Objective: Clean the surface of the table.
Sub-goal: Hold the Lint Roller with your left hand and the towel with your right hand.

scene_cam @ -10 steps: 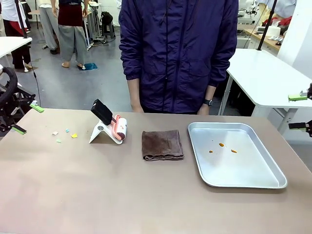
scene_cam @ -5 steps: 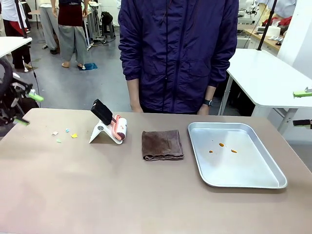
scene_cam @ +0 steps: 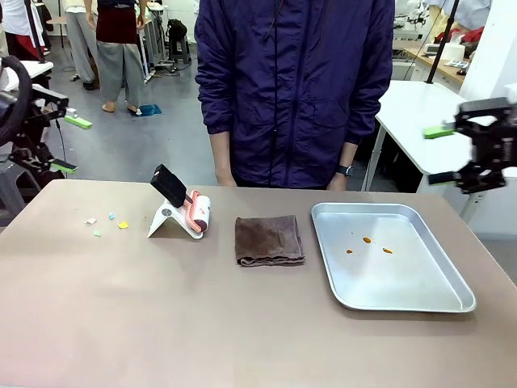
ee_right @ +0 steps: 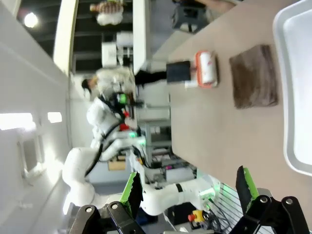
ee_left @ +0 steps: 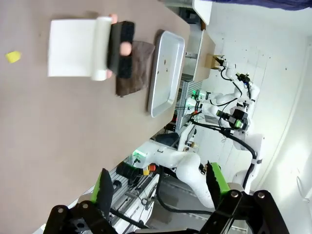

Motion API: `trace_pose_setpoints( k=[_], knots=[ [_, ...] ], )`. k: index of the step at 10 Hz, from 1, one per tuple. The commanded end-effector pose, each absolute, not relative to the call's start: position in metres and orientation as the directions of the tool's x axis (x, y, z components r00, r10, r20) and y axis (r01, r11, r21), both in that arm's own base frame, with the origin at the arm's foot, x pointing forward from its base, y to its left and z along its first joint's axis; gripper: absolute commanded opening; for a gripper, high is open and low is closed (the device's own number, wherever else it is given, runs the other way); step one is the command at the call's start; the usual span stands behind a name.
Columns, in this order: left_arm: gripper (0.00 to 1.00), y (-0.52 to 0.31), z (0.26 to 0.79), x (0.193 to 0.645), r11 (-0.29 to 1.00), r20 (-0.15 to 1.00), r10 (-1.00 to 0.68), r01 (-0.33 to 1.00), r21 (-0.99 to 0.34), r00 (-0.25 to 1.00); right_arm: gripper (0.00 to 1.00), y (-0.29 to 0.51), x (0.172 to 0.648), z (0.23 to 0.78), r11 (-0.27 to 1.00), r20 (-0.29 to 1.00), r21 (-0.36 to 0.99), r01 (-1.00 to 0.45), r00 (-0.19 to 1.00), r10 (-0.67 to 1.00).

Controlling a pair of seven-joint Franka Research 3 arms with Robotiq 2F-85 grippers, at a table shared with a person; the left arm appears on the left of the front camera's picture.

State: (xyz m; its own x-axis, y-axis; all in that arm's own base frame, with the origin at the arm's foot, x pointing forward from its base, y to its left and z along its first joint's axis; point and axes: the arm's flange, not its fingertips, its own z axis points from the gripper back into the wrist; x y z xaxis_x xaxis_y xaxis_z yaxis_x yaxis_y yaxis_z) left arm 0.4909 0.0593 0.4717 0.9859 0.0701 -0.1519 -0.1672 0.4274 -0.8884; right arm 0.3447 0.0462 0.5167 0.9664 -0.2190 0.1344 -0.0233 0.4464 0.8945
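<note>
1. Here, the bench (scene_cam: 161, 323) spreads its brownish-tan top out beneath a brown cloth (scene_cam: 270, 240), which lies folded flat near the middle, closer to the far edge than to mine.
2. My left end effector (scene_cam: 71, 145) hangs in the air well to the left of the cloth, out past the bench's left end. Its green-padded fingers are spread wide with nothing between them.
3. My right end effector (scene_cam: 440, 154) hangs well to the right of the cloth and farther back, up off the bench top. It too is spread wide and empty.
4. Just left of the cloth, and apart from it, a lint roller (scene_cam: 194, 212) with a black handle leans on a white stand (scene_cam: 164, 218).
5. Farther left of the cloth, beyond the stand, a few small coloured scraps (scene_cam: 109, 222) lie scattered on the bench top; one is yellow, others green and pale.
6. Just right of the cloth sits a silver tray (scene_cam: 396, 279), not touching it, with a few small orange-brown spots (scene_cam: 367, 240) on its floor.
7. Behind the cloth, a person (scene_cam: 295, 89) in a dark purple jacket stands close against the far edge of the bench.
</note>
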Motion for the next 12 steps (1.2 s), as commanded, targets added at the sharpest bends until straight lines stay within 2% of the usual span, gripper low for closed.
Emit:
trace_pose_setpoints(
  k=[1, 4, 6, 7, 8, 9, 11, 12],
  knots=[
    [1.0, 0.036, 0.481, 0.506, 0.407, -0.159, 0.098, -0.186, -0.894, 0.982, 1.0, 0.104, 0.354, 0.512, 0.507, 0.192, 0.856, -0.101, 0.973, -0.131],
    [1.0, 0.003, 0.481, 0.519, 0.44, -0.163, 0.11, -0.195, -0.877, 0.981, 1.0, 0.18, 0.342, 0.467, 0.677, 0.271, 0.695, -0.241, 0.96, 0.064],
    [1.0, -0.001, 0.476, 0.522, 0.457, -0.186, 0.116, -0.219, -0.862, 0.976, 1.0, 0.197, 0.338, 0.446, 0.693, 0.296, 0.682, -0.235, 0.955, 0.033],
    [1.0, 0.001, 0.472, 0.522, 0.458, -0.21, 0.131, -0.247, -0.854, 0.969, 1.0, 0.189, 0.344, 0.45, 0.66, 0.312, 0.722, -0.207, 0.949, -0.044],
    [1.0, 0.015, 0.472, 0.52, 0.476, -0.329, 0.159, -0.364, -0.8, 0.931, 1.0, 0.2, 0.33, 0.455, 0.69, 0.249, 0.688, -0.224, 0.966, 0.065],
    [1.0, -0.003, 0.47, 0.52, 0.454, -0.182, 0.111, -0.213, -0.865, 0.977, 1.0, 0.2, 0.33, 0.455, 0.69, 0.249, 0.688, -0.224, 0.966, 0.065],
    [1.0, -0.003, 0.47, 0.52, 0.454, -0.182, 0.111, -0.213, -0.865, 0.977, 1.0, 0.2, 0.33, 0.455, 0.69, 0.249, 0.688, -0.224, 0.966, 0.065],
    [1.0, 0.003, 0.465, 0.52, 0.463, -0.226, 0.13, -0.261, -0.847, 0.965, 1.0, 0.201, 0.333, 0.453, 0.691, 0.264, 0.687, -0.225, 0.963, 0.052]
  ],
)
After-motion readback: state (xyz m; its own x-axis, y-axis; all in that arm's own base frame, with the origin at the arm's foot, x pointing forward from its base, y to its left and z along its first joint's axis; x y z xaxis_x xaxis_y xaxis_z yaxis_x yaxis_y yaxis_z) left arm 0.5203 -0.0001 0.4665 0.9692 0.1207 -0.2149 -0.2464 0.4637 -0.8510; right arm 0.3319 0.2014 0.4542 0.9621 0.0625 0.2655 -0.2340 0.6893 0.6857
